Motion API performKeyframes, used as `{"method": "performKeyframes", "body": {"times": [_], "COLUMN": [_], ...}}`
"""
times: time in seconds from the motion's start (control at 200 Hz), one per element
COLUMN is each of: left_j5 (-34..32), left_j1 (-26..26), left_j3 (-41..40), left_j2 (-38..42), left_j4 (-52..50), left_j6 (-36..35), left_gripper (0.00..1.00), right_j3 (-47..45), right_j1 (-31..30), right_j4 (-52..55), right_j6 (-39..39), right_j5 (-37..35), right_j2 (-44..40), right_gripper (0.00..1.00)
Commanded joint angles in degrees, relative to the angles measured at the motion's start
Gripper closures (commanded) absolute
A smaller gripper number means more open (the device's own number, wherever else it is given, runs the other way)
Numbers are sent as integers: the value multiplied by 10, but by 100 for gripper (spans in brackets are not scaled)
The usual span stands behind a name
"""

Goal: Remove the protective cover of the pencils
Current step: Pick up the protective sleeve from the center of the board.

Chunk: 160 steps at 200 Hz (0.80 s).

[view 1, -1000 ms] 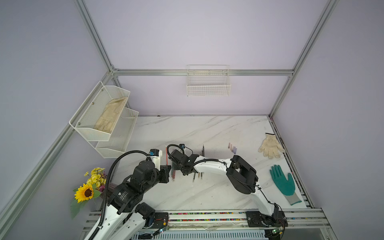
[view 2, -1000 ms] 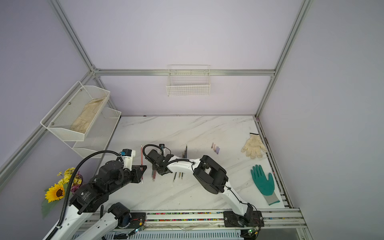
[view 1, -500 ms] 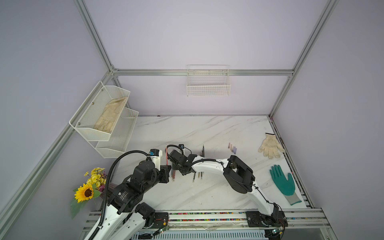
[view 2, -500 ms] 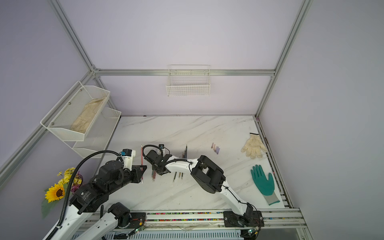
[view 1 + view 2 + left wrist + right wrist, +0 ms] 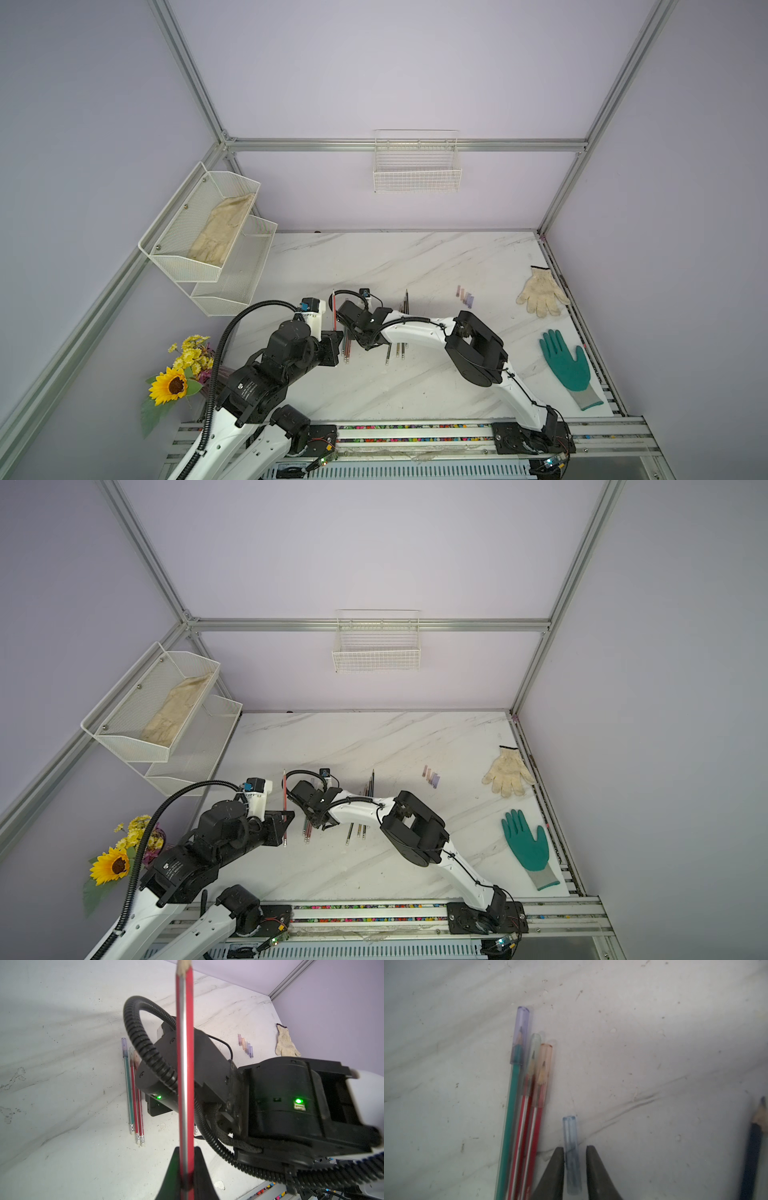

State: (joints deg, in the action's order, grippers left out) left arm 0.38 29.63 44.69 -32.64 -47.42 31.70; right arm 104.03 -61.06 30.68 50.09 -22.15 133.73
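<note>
Together, 3 thin pencils (image 5: pixel 527 1118), teal and red-striped, under translucent caps (image 5: pixel 534 1051).

Top views: high above the 6 o'clock edge of the table (image 5: pixel 415 257), facing steeply down, whole table covered. Left wrist view: faces 2 o'clock. Right wrist view: straight down, very near. Both wrist views share the capped pencils (image 5: pixel 134 1095) (image 5: pixel 525 1126).

— What lies around the green glove (image 5: pixel 567 365)?
— A cream glove (image 5: pixel 541 291) just beyond it. Sunflowers (image 5: pixel 172 384) well apart, past the table's (image 5: pixel 415 257) opposite edge. A wire basket (image 5: pixel 417 166) on the wall behind.
</note>
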Motion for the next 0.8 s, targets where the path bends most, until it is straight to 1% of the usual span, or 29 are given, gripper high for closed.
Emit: {"method": "performKeyframes", "body": {"times": [0.0,0.065,0.095,0.115,0.435,0.56,0.665,0.725,0.795], "left_j5": [8,9,9,9,7,5,10,22,43], "left_j1": [-4,-4,-4,-4,-4,-4,-4,-3,-3], "left_j3": [37,37,37,37,36,34,27,21,21], "left_j2": [0,0,0,0,0,-3,-16,-35,-80], "left_j4": [14,14,14,14,14,14,24,38,48], "left_j6": [-14,-15,-15,-14,-14,-12,-9,-20,-22], "left_gripper": [100,100,100,100,100,100,100,100,100], "right_j3": [6,10,11,11,-5,-33,-75,-103,-146], "right_j1": [-4,-4,-4,-3,1,16,35,52,79], "right_j4": [9,15,17,18,18,6,-10,-14,-24], "right_j6": [11,11,14,14,18,10,-5,-10,-14], "right_j5": [-11,-13,-15,-17,-22,-27,-35,-38,-35], "right_j2": [8,11,12,13,-6,-58,-130,-172,-226], "right_gripper": [77,78,80,84,94,95,95,95,95]}}
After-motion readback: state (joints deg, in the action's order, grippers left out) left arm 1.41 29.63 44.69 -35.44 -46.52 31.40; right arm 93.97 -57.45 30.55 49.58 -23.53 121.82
